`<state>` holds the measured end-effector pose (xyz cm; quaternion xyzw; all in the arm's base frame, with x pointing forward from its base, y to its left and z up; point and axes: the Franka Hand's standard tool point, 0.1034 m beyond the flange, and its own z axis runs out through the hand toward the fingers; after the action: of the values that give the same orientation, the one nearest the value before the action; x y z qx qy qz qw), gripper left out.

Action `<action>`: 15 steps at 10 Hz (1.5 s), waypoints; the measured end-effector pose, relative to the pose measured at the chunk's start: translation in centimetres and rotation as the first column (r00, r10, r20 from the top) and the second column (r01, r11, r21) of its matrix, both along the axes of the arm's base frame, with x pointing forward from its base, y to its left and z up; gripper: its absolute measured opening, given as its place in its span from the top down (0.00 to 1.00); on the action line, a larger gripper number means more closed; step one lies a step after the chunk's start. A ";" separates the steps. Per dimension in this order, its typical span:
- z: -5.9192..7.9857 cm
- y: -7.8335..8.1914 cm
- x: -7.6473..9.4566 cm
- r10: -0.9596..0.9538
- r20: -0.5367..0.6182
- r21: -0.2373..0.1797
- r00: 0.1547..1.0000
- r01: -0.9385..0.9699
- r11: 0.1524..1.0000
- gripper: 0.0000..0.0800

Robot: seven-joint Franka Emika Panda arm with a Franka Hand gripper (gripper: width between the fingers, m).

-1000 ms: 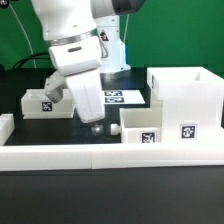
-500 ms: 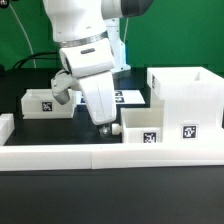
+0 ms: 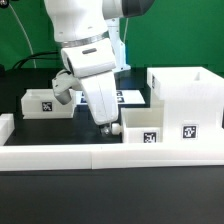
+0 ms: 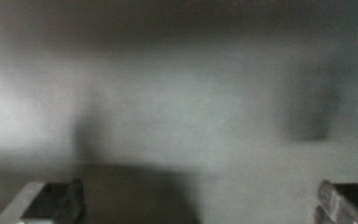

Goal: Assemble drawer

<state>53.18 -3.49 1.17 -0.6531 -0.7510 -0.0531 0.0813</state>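
The drawer's tall boxy housing (image 3: 186, 100) stands at the exterior view's right, with a tag on its front. One small open-top tray (image 3: 143, 128) with a tag sits just left of it. A second tagged tray (image 3: 43, 102) lies further back on the left. My gripper (image 3: 103, 126) hangs low, right beside the near tray's left end. In the wrist view my gripper (image 4: 197, 204) has its fingers (image 4: 51, 202) far apart at the frame's edges, with only a blurred pale surface between them. It holds nothing.
A long low white bar (image 3: 60, 155) runs along the front of the table. The marker board (image 3: 122, 97) lies flat behind the gripper. A small white block (image 3: 5, 125) sits at the far left. The arm hides part of the left tray.
Since a second ago the arm has swung toward the exterior view's right, bringing the gripper up to the near tray. Only a slight further move right over the last half second.
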 end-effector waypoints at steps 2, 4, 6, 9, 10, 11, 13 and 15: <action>0.0 0.4 0.1 -0.049 -0.010 -0.006 0.999 0.049 0.999 0.19; 0.0 0.7 0.1 -0.105 -0.022 -0.022 0.994 0.104 0.994 0.19; 0.1 1.0 0.2 -0.161 -0.031 -0.031 0.986 0.160 0.987 0.19; 0.1 1.1 0.3 -0.184 -0.038 -0.039 0.982 0.183 0.982 0.19; 0.1 1.0 0.3 -0.185 -0.038 -0.039 0.982 0.184 0.982 0.19; 0.1 1.0 0.3 -0.185 -0.038 -0.039 0.982 0.184 0.982 0.19; 0.0 1.0 0.3 -0.185 -0.038 -0.039 0.982 0.183 0.982 0.19; -0.1 1.3 0.4 -0.202 -0.044 -0.043 0.978 0.200 0.979 0.19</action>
<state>53.54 -2.22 1.04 -0.7282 -0.6799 -0.0308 0.0809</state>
